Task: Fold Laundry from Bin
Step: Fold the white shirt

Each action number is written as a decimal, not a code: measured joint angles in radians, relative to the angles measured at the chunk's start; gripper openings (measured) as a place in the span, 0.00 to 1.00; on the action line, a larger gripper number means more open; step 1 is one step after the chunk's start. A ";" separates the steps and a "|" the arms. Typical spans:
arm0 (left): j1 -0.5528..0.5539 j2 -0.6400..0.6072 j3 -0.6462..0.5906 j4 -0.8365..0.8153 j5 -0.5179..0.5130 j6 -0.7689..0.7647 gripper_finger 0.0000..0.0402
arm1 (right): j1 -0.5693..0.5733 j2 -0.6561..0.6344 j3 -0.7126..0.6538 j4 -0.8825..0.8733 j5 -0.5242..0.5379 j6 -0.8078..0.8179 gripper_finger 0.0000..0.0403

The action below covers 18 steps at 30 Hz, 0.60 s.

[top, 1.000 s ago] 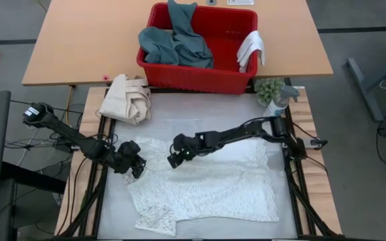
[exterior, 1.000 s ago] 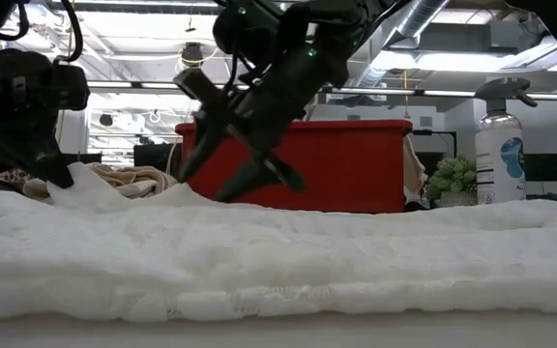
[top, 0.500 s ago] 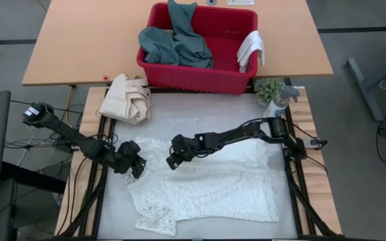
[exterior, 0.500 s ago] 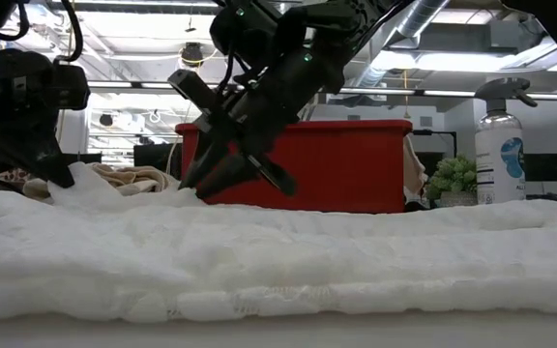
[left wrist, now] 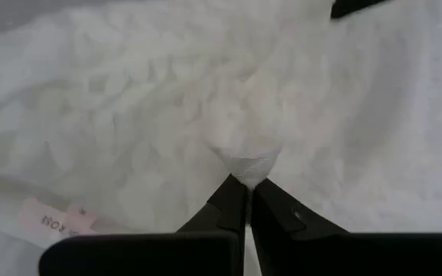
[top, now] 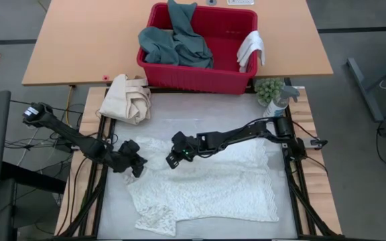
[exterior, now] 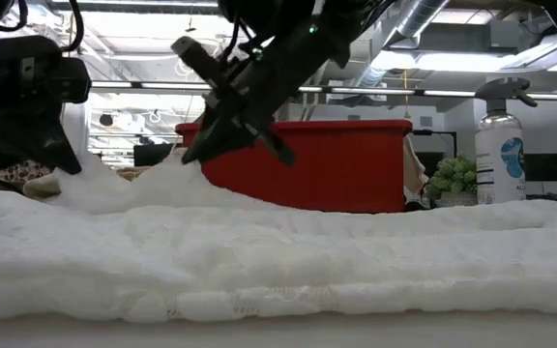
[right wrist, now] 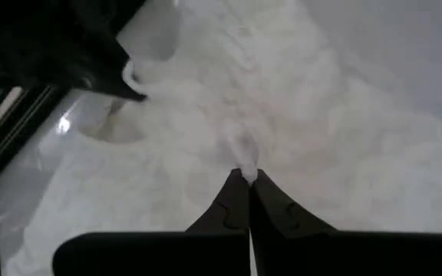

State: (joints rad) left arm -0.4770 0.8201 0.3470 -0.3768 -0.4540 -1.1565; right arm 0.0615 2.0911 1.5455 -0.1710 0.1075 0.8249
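Observation:
A white textured cloth [top: 210, 181] of the laundry lies spread over the table's middle. My left gripper [top: 138, 167] is shut on it at its far left corner. My right gripper [top: 171, 161] is shut on its far edge a little to the right. In the low view both grippers, the left gripper [exterior: 54, 162] and the right gripper [exterior: 197, 155], stand over raised peaks of cloth. The red bin [top: 233, 79] stands beyond the table's far edge. A teal garment [top: 174, 43] lies inside it, and a small white cloth [top: 250, 50] hangs over its rim. My left gripper pinches a small tuft of the white cloth [left wrist: 249, 163] between its two fingertips, slanting down from the table's left. The tuft is pulled up into a peak [exterior: 83, 179]; the rest lies on the table. My right gripper pinches a small fold of the cloth's far edge [right wrist: 243, 159] at its fingertips, slanting down from the table's right. The cloth rises to it in a peak [exterior: 177, 169] and lies on the table all around.
A cream canvas bundle [top: 127, 98] lies at the table's far left corner. A spray bottle [top: 278, 102] and a small green plant [top: 269, 88] stand at the far right corner. The cloth's near part [top: 156, 217] bunches near the front edge.
My right gripper has shut on the cloth's far edge, rolled a little and risen, drawing that part of the cloth up into a peak. The cloth under my left gripper also stands a little higher. The rest of the cloth has stayed flat.

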 joint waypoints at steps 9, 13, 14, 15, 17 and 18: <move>0.014 -0.082 0.000 -0.091 -0.083 -0.018 0.00 | 0.010 -0.006 0.000 -0.053 0.081 -0.003 0.05; 0.018 -0.083 0.000 -0.178 -0.084 -0.043 0.00 | 0.018 -0.006 0.000 -0.076 0.106 0.016 0.05; 0.018 -0.083 0.000 -0.191 -0.101 -0.049 0.00 | 0.018 -0.006 0.000 -0.085 0.106 0.024 0.05; 0.018 -0.083 0.000 -0.197 -0.120 -0.052 0.00 | 0.016 -0.006 0.000 -0.097 0.107 0.028 0.05; 0.018 -0.083 0.000 -0.191 -0.156 -0.053 0.00 | 0.015 -0.006 0.000 -0.117 0.121 0.028 0.05; 0.019 -0.083 0.000 -0.191 -0.170 -0.053 0.00 | 0.015 -0.005 0.000 -0.117 0.132 0.028 0.05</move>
State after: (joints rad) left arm -0.4583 0.7368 0.3473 -0.5680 -0.6243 -1.2091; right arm 0.0761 2.0857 1.5454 -0.2875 0.2394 0.8533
